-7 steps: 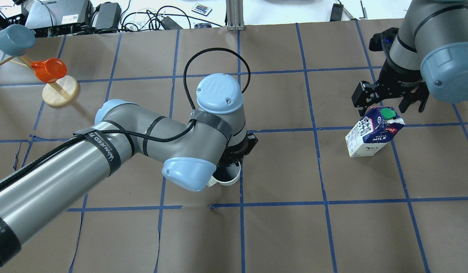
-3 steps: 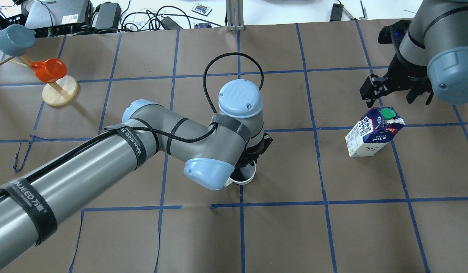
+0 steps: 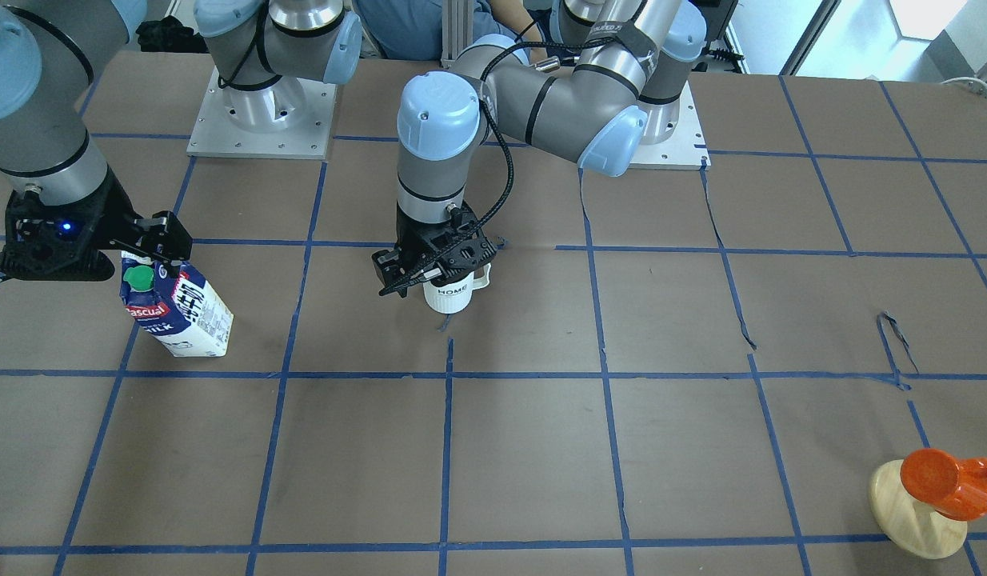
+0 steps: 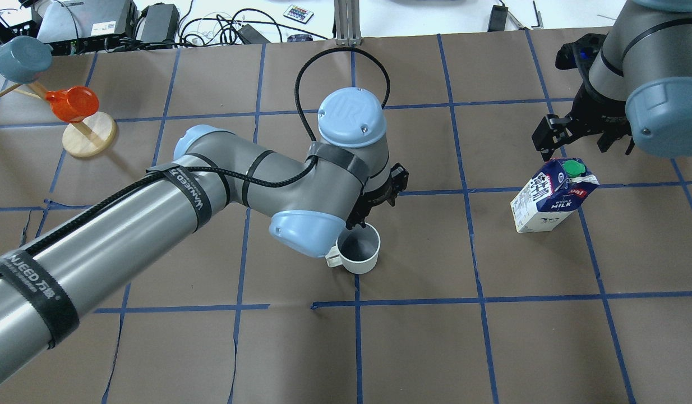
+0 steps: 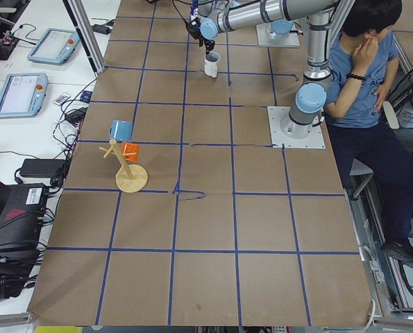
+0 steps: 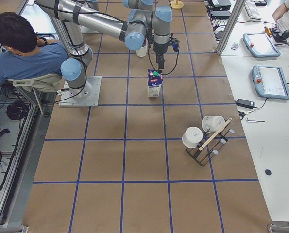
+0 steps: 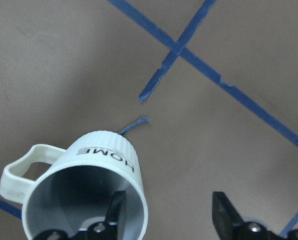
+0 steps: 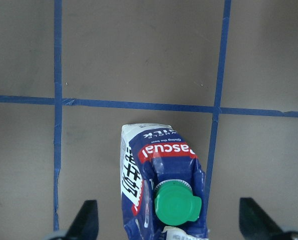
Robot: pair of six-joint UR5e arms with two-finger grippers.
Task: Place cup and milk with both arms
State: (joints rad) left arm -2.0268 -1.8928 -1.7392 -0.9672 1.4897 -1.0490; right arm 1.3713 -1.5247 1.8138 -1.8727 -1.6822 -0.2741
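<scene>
The white ribbed cup (image 4: 357,253) with "HOME" lettering stands upright near the table's middle, also in the front view (image 3: 449,294) and the left wrist view (image 7: 88,180). My left gripper (image 4: 378,202) is open just above its rim. One finger (image 7: 116,212) is over the cup's inside, the other outside. The milk carton (image 4: 548,205) with a green cap stands at the right, also in the front view (image 3: 181,314) and the right wrist view (image 8: 159,175). My right gripper (image 4: 584,140) is wide open, above and behind the carton, not touching it.
A wooden mug tree (image 4: 88,134) with an orange cup and a blue cup stands at the far left. A second rack with white cups (image 6: 205,138) shows in the right side view. A seated person (image 5: 362,62) is behind the robot bases. Blue tape lines grid the brown table.
My left arm carried the cup a little to the right, then opened its gripper and shifted a little, so the cup's opening now shows. My right gripper shifted a little sideways over the carton, which stayed put.
</scene>
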